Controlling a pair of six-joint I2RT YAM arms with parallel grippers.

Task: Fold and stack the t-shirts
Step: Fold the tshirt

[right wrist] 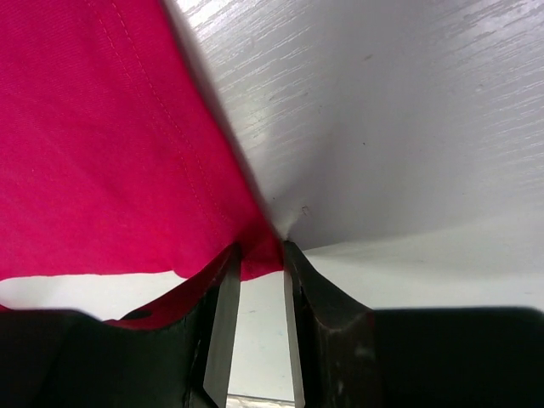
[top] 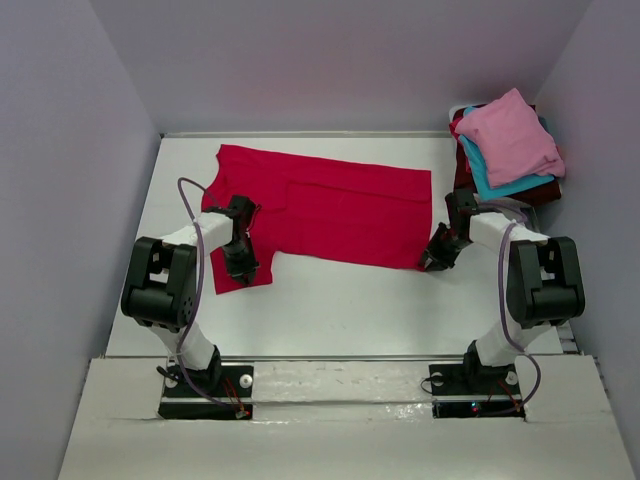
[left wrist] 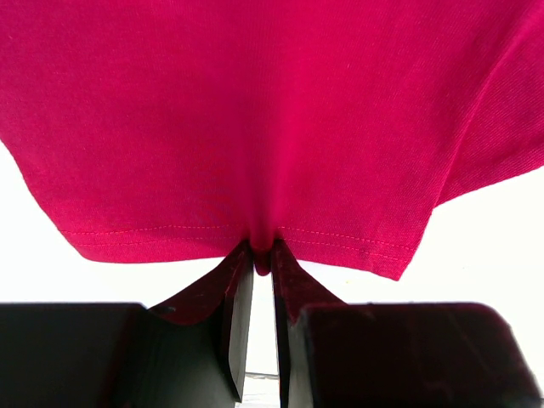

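Nearest me, both arms reach out from the near edge of the table [top: 340, 310] and meet the same cloth. The left end effector [left wrist: 263, 253] is narrow, its jaws pinched on a stitched hem of the red shirt [top: 340, 210] at the shirt's near-left end. I think that flap is a sleeve, but I cannot be sure. The right end effector [right wrist: 259, 255] is narrow too, with the shirt's near-right corner caught between its jaws. I judge that a hold, though only a thin bite of cloth.

The rest of the shirt lies beyond both grips, spread flat toward the far edge. Its long axis runs left to right across the table, parallel to the near edge. Each arm therefore holds one end of the near side, the left arm nearer the left end and the right arm nearer the right. In my judgement, the fold turns on carrying that near side away from me, over the body.

Farthest off, in the far right corner, sits the stack [top: 505, 150], well apart from the red shirt and closer to the right arm.
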